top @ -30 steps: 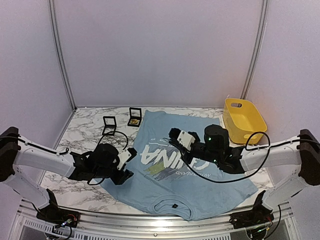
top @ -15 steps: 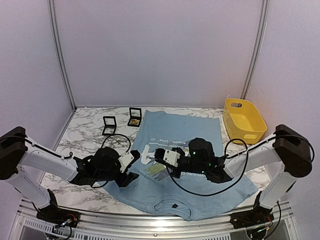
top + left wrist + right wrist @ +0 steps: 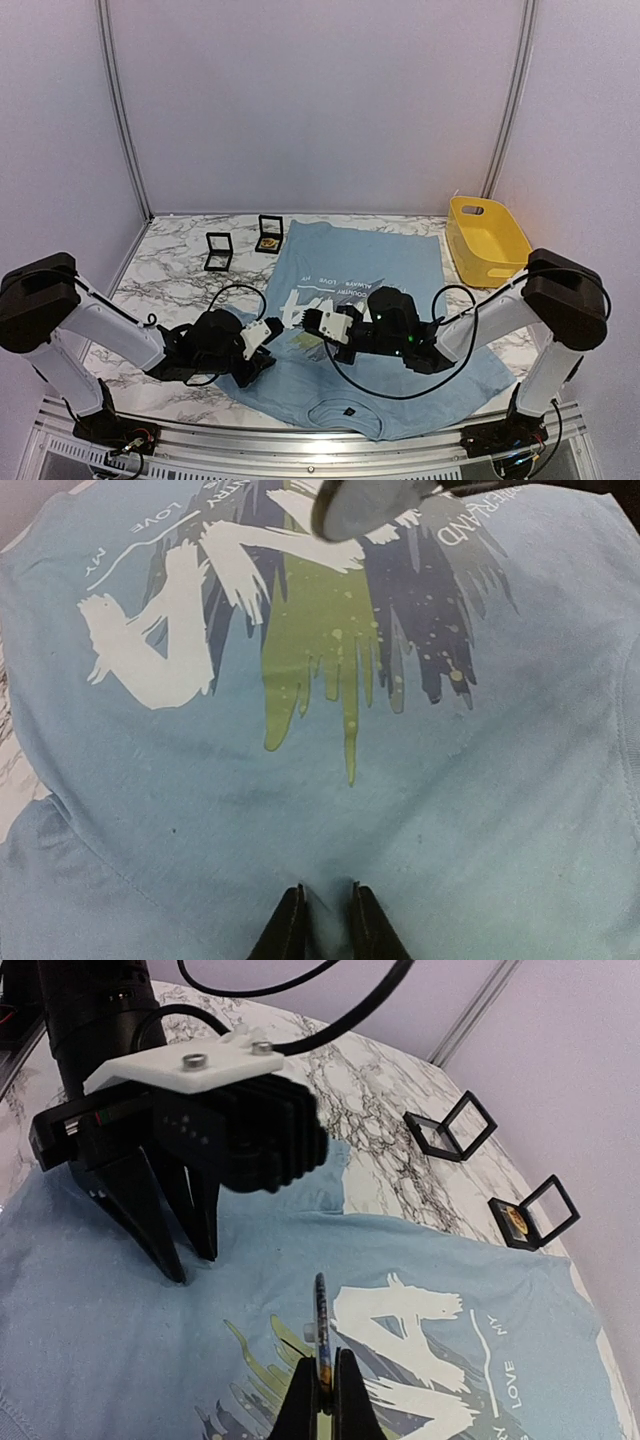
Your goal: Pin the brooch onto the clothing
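Note:
The light blue T-shirt [image 3: 390, 285] lies flat on the marble table, its white lettering and yellow-green streaks showing in the left wrist view [image 3: 310, 630]. My right gripper [image 3: 312, 324] is shut on the brooch [image 3: 320, 1322]. The brooch is a thin round disc held edge-on just above the yellow-green streaks, and it shows as a grey disc in the left wrist view [image 3: 365, 505]. My left gripper [image 3: 326, 905] has its tips on the plain blue cloth below the print, nearly closed with a small ridge of shirt between them. Its fingers [image 3: 165, 1225] show in the right wrist view.
Two small black display boxes [image 3: 218, 250] [image 3: 269, 234] stand on the marble at the back left; they also show in the right wrist view [image 3: 447, 1125] [image 3: 530, 1215]. A yellow basket [image 3: 487, 240] sits at the back right. The two grippers are close together.
My right gripper has moved left and toward the near edge with the brooch, ending over the chest print. My left gripper has shifted slightly right and nearer. The shirt's left edge has drawn inward.

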`<state>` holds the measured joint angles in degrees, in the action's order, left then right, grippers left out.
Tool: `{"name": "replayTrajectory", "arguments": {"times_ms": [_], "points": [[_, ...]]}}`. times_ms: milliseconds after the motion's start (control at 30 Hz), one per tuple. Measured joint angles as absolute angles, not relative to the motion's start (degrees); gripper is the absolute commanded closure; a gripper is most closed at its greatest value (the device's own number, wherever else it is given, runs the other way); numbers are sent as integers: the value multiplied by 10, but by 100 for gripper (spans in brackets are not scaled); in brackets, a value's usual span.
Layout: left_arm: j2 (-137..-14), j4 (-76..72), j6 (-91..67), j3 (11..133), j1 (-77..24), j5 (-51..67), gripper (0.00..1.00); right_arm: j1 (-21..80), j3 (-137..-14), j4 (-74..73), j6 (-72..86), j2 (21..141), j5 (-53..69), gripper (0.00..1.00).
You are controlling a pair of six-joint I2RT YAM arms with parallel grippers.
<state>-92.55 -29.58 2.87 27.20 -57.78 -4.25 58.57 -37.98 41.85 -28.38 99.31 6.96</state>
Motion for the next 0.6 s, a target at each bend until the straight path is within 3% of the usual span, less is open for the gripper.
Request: {"name": "replayTrajectory", "arguments": {"times_ms": [33,600], "points": [[-925,-303,27,267,-578,-38,100,590,-380,419,-284,997,70,100],[-842,-329,15,232,-578,44,100,641,-381,554,-344,1114,36,100]]}}
